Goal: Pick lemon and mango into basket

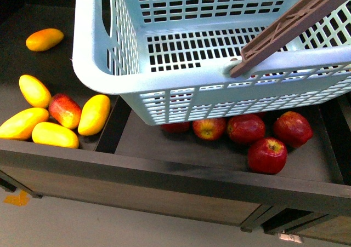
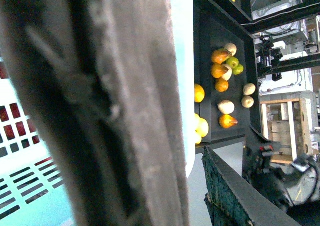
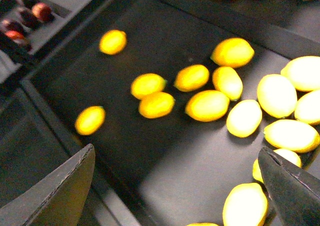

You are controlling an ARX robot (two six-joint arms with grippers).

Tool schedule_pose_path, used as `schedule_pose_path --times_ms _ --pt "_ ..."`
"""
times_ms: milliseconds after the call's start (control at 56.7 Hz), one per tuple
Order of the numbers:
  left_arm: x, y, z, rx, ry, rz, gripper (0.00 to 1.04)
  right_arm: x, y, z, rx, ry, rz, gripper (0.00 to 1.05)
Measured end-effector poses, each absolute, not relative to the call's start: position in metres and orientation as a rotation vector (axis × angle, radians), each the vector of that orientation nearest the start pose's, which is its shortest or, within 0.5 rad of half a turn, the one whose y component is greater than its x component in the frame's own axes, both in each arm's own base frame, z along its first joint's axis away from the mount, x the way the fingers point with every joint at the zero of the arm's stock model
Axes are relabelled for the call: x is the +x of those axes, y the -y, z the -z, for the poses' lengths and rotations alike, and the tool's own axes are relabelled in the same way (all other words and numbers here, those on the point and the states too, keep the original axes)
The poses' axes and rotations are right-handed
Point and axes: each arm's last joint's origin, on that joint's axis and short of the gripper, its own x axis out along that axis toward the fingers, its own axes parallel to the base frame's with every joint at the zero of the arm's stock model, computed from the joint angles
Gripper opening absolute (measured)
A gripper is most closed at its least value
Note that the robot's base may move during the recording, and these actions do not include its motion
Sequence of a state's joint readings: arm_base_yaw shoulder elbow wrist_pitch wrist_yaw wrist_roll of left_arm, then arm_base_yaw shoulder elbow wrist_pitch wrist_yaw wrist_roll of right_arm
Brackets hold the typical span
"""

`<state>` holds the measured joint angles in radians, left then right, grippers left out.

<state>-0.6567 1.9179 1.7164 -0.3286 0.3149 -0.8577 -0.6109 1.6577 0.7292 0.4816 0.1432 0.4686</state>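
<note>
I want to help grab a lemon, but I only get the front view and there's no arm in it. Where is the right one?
Observer: The right wrist view shows the right gripper above a dark tray scattered with many lemons.
Operator: Is it holding one?
Observer: No. Its fingers are wide apart with nothing between them.
Operator: What about the left arm?
Observer: Its camera sits right up against the brown handle of the basket. I cannot tell whether that arm grips it.
</note>
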Motion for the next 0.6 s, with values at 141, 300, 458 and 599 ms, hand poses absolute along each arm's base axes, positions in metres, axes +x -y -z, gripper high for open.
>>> schedule_pose_path --times_ms 141,300,458,599 --pt "0.346 0.278 -0.313 -0.675 -0.907 0.65 0.27 0.294 0.224 -0.127 0.575 -0.376 0.897 0.96" --pt "0.346 0.278 -0.313 -0.675 -0.908 0.651 0.27 0.323 0.26 -0.089 0.676 -0.449 0.985 0.96" --pt "0.346 0.278 -0.313 -0.675 -0.907 0.65 0.27 0.347 0.284 -0.058 0.746 -0.499 1.054 0.96" --pt "0.346 0.278 -0.313 -0.675 -0.907 0.651 0.27 0.366 0.298 -0.036 0.785 -0.545 1.075 0.96"
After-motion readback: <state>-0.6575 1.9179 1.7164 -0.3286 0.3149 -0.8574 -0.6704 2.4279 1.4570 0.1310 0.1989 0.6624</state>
